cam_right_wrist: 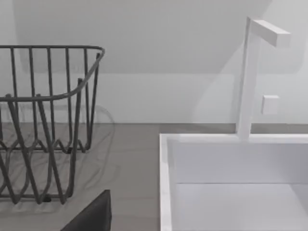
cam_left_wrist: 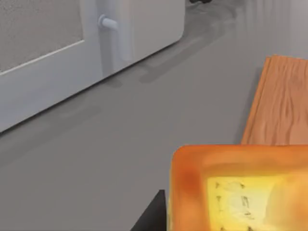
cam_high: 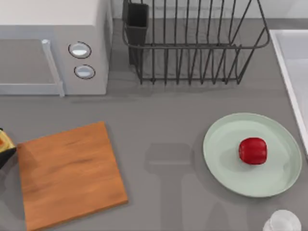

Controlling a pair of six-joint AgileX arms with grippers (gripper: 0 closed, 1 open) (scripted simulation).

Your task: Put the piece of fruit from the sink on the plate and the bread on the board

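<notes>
The square, toasted-orange-topped bread (cam_left_wrist: 240,187) is seen clamped in the left gripper (cam_high: 5,149), just left of the orange-brown wooden board (cam_high: 70,175); its grain is shown by the left wrist view.

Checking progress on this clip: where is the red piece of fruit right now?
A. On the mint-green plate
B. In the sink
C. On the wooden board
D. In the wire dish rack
A. In the top view the piece of fruit sits on the plate, apart from the sink at the table's right edge and far from the board.
</notes>
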